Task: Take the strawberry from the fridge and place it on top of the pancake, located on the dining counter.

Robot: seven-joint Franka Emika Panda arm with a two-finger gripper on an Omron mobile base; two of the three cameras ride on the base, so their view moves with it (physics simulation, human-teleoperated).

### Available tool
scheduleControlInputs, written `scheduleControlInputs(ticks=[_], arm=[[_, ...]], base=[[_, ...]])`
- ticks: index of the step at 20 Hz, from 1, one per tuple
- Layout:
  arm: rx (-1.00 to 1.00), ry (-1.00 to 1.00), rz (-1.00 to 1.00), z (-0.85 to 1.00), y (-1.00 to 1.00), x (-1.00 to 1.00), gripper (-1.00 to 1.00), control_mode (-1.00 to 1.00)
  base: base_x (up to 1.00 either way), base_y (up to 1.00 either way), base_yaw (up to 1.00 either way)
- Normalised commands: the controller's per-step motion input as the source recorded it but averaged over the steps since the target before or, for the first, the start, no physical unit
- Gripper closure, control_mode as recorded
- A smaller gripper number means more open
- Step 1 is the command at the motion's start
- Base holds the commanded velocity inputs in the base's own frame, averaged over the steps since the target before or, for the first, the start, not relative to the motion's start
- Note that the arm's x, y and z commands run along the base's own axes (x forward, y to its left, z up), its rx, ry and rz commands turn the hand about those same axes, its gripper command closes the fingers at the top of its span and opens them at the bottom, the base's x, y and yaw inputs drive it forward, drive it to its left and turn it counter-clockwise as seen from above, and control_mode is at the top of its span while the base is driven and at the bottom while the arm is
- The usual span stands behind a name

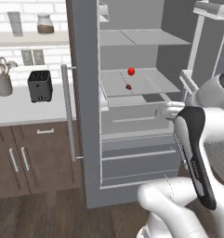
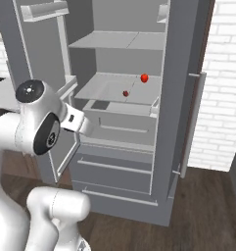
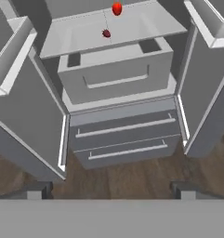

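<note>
Left base view: fridge (image 1: 88, 116) doors open. Two red things on the middle shelf (image 1: 150, 81): a bright red rounded one (image 1: 131, 71) further back, a smaller dark red one (image 1: 128, 87) nearer the front edge. By look the dark one is prob the strawberry; can't be sure. Arm sits low at right, well apart from the shelf. Toaster (image 1: 40, 85) and utensil pot (image 1: 3, 84) on the wall counter, no part of this.

Right base view: same two, bright one (image 2: 144, 77) back right, dark one (image 2: 125, 93) fwd of it, apart from each other. Hand is below shelf level, in front of the crisper drawer (image 2: 120, 122).

Hand view: fingertips (image 3: 38, 189) stand wide apart, nothing btwn them. Camera looks at the lower drawers (image 3: 125, 139); bright one (image 3: 116, 8) at the very top edge.

Risks: going for the wrong red thing; reaching up w/o clearing the shelf lip; a round fruit rolling back if nudged before the jaws close around it.
</note>
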Motion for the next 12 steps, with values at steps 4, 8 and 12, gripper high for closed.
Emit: scheduleControlInputs(ticks=[4,8,12], arm=[[-0.19,-0.32,0.15,0.00,0.01,-0.68,-1.00,-1.00],[-0.13,-0.26,0.12,0.00,0.00,-0.86,-1.00,-1.00],[-0.01,0.00,0.00,0.01,0.01,-0.58,-1.00,-1.00]], base=[[0.00,0.00,0.00],[0.00,0.00,0.00],[0.00,0.00,0.00]])
